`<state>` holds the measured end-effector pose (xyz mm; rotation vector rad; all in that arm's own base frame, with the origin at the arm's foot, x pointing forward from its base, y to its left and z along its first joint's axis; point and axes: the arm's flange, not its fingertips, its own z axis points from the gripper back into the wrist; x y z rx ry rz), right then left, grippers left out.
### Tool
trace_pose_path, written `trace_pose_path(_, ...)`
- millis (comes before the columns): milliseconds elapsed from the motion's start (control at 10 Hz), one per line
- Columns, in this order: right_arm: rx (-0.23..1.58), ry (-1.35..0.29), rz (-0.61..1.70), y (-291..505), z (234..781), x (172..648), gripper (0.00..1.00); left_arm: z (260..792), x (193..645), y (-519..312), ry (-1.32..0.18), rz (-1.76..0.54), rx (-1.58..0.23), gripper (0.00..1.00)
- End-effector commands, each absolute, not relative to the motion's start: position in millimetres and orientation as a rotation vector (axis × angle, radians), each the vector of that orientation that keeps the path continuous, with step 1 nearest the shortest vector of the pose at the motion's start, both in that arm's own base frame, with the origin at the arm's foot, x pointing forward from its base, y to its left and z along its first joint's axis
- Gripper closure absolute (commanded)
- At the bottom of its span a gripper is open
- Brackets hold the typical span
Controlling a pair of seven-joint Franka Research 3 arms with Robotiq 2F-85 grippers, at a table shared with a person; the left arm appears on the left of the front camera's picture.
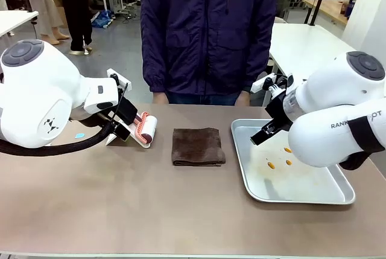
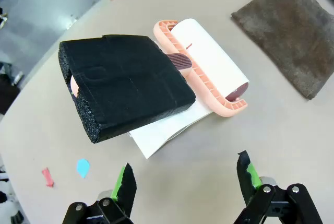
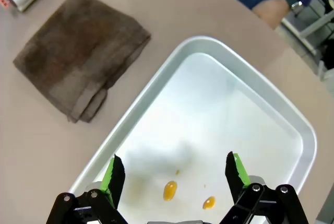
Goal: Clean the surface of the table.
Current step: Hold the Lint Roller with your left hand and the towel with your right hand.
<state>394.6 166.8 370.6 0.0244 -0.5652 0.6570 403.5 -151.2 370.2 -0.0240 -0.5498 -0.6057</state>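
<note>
The beige-brown table (image 1: 151, 211) carries a lint roller (image 1: 146, 130) with a pink frame and a white roll. In the left wrist view its black foam-wrapped handle (image 2: 125, 85) lifts off the table above a white sheet (image 2: 156, 135). My left gripper (image 2: 182, 174) is open just short of that handle, touching nothing; from the front the left gripper (image 1: 120, 126) sits at the roller's left end. My right gripper (image 3: 175, 169) is open and empty above the silver tray (image 3: 292, 125), at the tray's (image 1: 301, 195) left side, where the right gripper (image 1: 265, 133) hangs.
A folded brown cloth (image 1: 198, 146) lies mid-table between the roller and the tray. Orange drops (image 3: 170, 190) spot the tray's floor. Small red (image 2: 47, 177) and blue (image 2: 82, 167) scraps lie near the roller. A person in a dark jacket (image 1: 208, 29) stands at the far edge.
</note>
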Motion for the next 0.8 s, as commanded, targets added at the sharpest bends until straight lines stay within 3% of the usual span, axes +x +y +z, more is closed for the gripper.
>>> trace_pose_path(0, 0.025, -0.566, 0.656, 166.8, 370.7, 394.7, 0.00, 370.2, 403.5, -151.3, -0.550, -0.606, -0.024, 0.00)
trace_pose_path(600, 0.024, -0.565, 0.657, 166.8, 370.6, 394.6, 0.00, 370.2, 403.5, -151.2, -0.550, -0.606, -0.024, 0.00)
trace_pose_path(700, 0.038, -0.498, 0.514, 165.6, 379.8, 396.7, 0.00, 375.3, 400.6, -146.9, -0.569, -0.594, -0.095, 0.00)
